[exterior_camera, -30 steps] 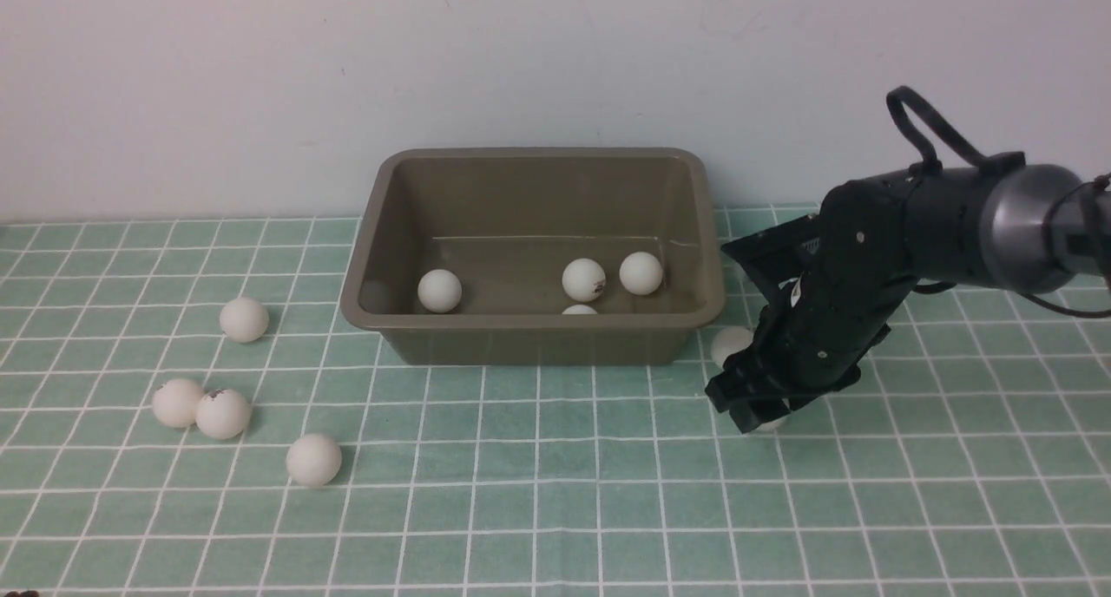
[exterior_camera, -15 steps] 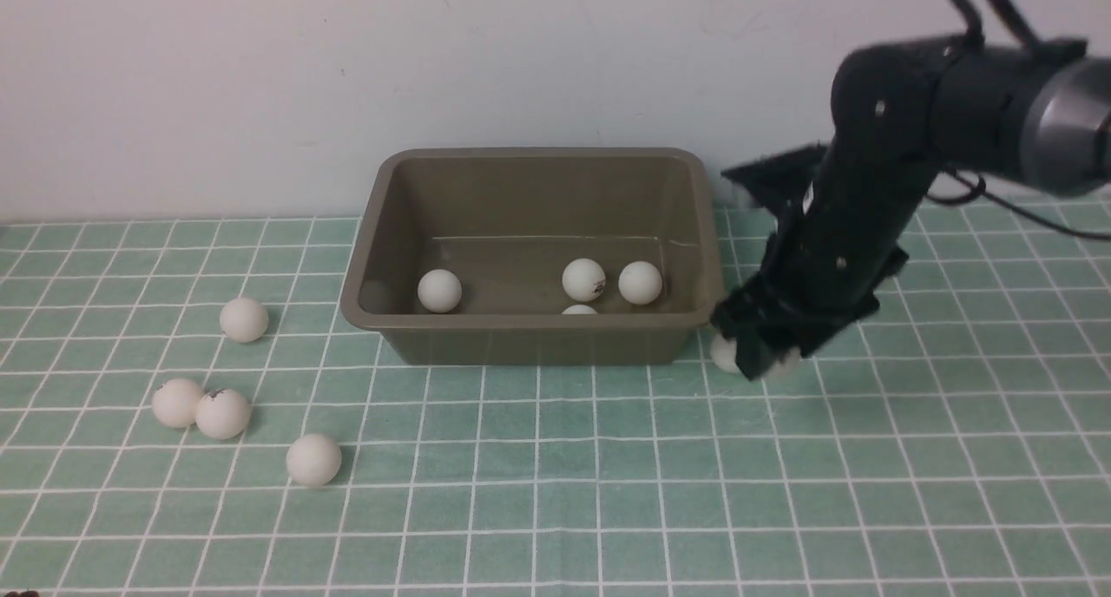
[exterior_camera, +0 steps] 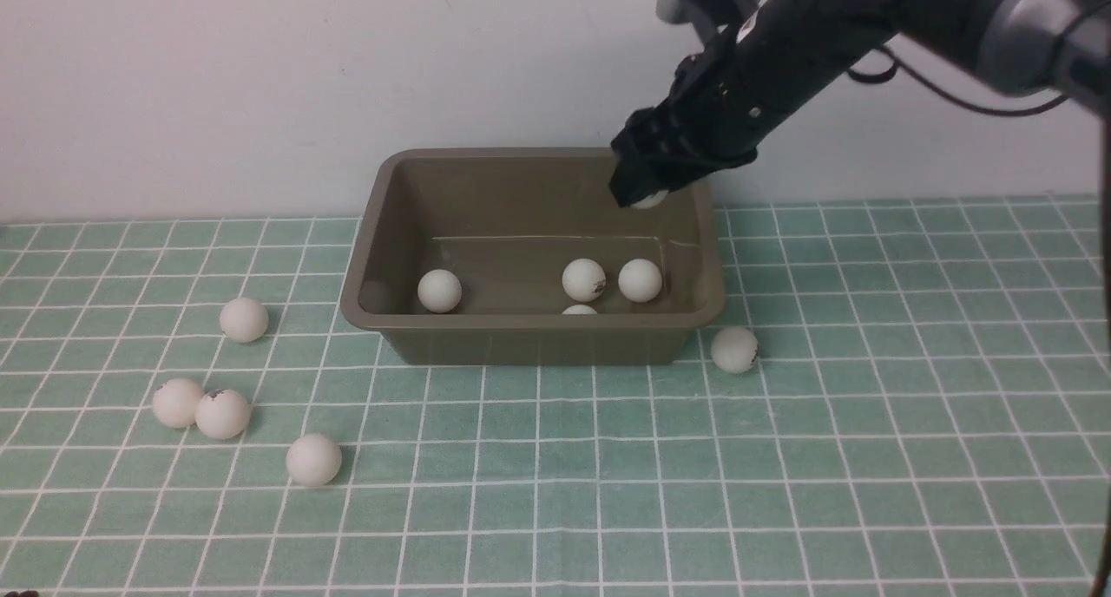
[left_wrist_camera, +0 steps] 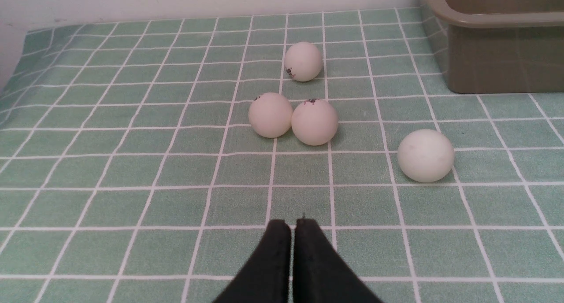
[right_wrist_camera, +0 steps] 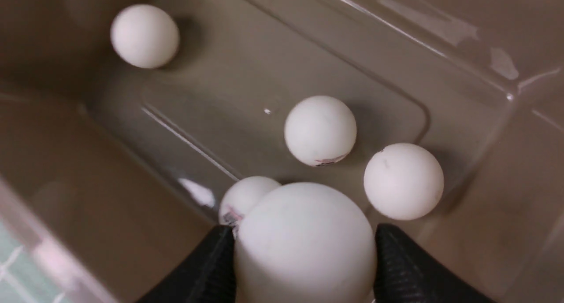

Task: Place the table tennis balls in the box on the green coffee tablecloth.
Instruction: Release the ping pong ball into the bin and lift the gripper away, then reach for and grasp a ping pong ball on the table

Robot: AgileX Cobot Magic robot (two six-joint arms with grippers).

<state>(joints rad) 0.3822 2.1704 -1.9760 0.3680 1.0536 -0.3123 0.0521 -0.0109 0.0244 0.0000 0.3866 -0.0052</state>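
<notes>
Mint-green checked cloth, the green coffee tablecloth [exterior_camera: 555,510], is seen to cover the surface across the whole lower frame. Nearest, at bottom centre of the left wrist view, the left tool [left_wrist_camera: 293,237] is noted pressed shut with nothing between its jaws, low over the cloth. Four loose table tennis balls [exterior_camera: 313,459] are recorded at lower left of the front view, two of them touching. A fifth ball [exterior_camera: 734,350] lies just beside the near right corner of the box [exterior_camera: 534,344].

The box is set at centre frame on the cloth. Four settled balls [exterior_camera: 583,279] are counted on its floor, one half hidden by the near wall. Over its upper right part, the right tool [exterior_camera: 640,193] is found clamped on a held ball [right_wrist_camera: 304,245], with the box floor directly beneath. Beyond, a plain white wall [exterior_camera: 260,76] is noted.

Risks are judged as follows. A release from this height could send the ball bouncing off those below and over the rim. A release too close to the far side could glance off the flared edge.
</notes>
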